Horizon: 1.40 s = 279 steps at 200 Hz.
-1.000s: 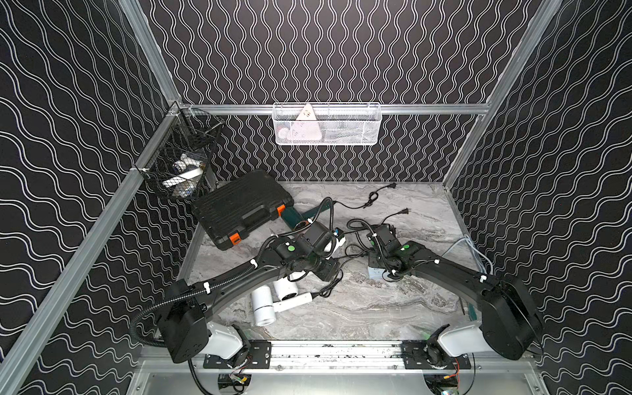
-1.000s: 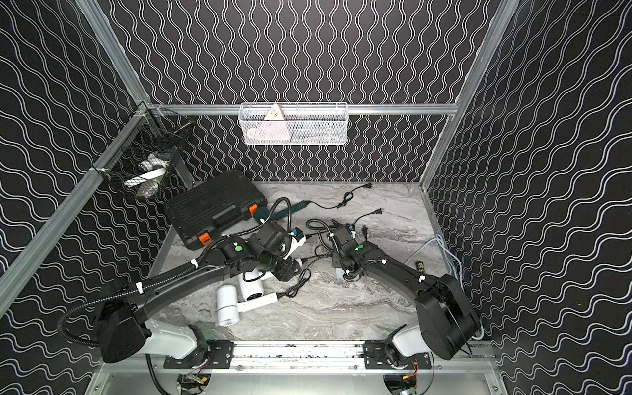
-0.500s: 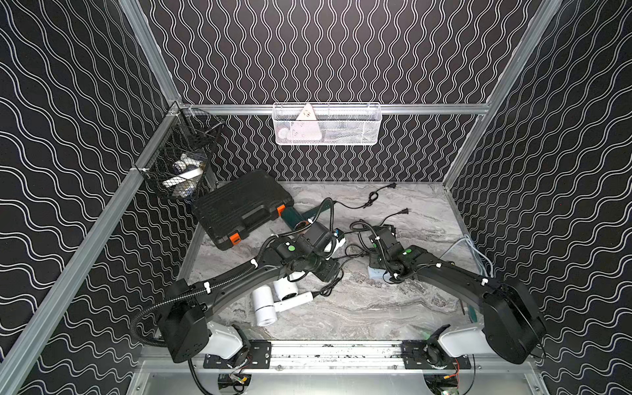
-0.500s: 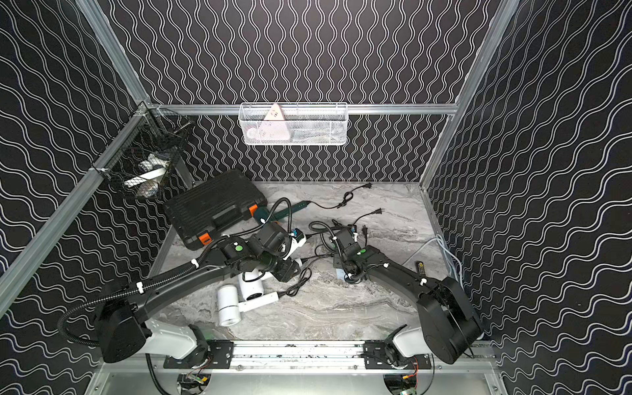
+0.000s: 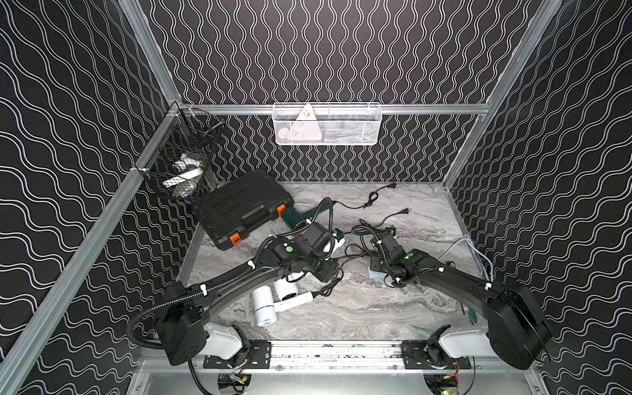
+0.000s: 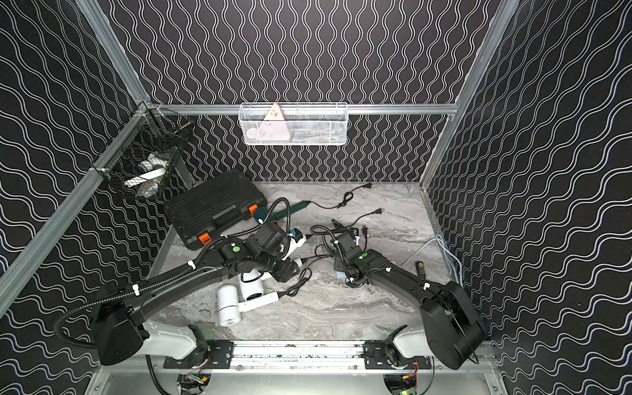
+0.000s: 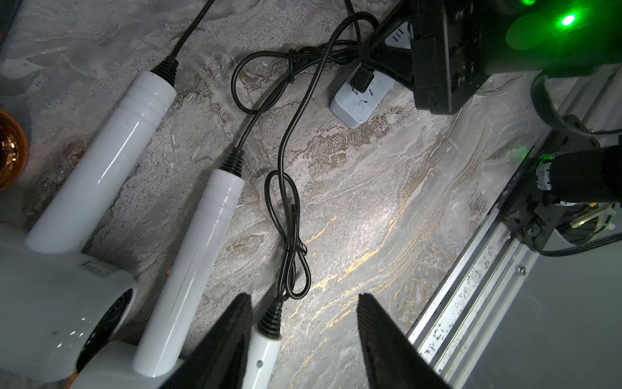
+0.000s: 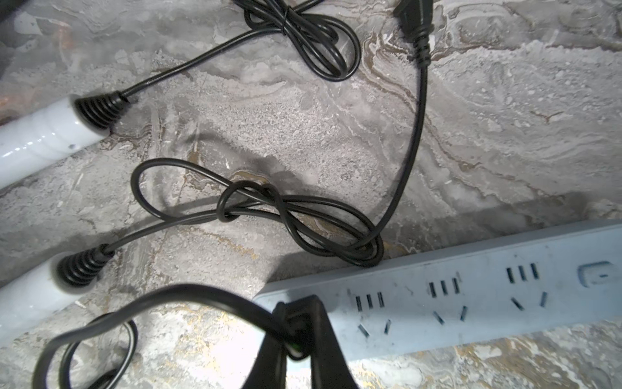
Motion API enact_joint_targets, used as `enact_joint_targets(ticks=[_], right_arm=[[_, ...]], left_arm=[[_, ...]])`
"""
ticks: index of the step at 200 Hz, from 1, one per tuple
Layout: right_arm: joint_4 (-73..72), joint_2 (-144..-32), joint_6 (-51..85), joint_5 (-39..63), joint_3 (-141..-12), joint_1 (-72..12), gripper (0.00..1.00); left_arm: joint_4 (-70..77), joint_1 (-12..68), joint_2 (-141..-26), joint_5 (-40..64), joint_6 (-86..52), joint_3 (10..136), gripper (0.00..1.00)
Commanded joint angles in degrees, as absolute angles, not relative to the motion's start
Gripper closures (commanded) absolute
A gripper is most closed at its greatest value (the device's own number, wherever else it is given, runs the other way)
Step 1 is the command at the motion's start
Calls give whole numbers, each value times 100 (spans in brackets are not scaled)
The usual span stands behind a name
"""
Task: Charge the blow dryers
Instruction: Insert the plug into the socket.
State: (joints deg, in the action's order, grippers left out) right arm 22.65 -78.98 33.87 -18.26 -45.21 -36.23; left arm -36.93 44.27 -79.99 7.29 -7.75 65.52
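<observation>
Enclosing the marbled tabletop (image 5: 376,314): wavy-patterned black walls (image 5: 342,51).

3 white blow dryers (image 7: 101,148) on marble (image 7: 387,208), looped black cords (image 7: 290,235), plug (image 7: 361,80) in power strip (image 7: 353,109), left claw (image 7: 303,298) parted

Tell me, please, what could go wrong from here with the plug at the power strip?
The right gripper is shut on a plug at the end socket of the power strip; if it lifts before opening, it could pull the plug out or drag the strip. The knotted cord lying against the strip could catch on the gripper and get tugged.
</observation>
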Motion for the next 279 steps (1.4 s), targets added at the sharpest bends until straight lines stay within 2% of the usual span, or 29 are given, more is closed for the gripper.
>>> enact_joint_targets(ticks=[1, 228, 279], right_arm=[[2653, -7901, 3522, -1899, -4492, -3758, 100], [2540, -8378, 4016, -1325, -4169, -3866, 100], [3232, -8392, 3961, -870, -4487, -3866, 100]], left_arm=[[-3674, 4416, -7921, 724, -790, 6514, 44], [-3718, 4416, -7787, 726, -805, 6486, 44], [-3708, 4415, -7729, 706, -820, 6446, 43]])
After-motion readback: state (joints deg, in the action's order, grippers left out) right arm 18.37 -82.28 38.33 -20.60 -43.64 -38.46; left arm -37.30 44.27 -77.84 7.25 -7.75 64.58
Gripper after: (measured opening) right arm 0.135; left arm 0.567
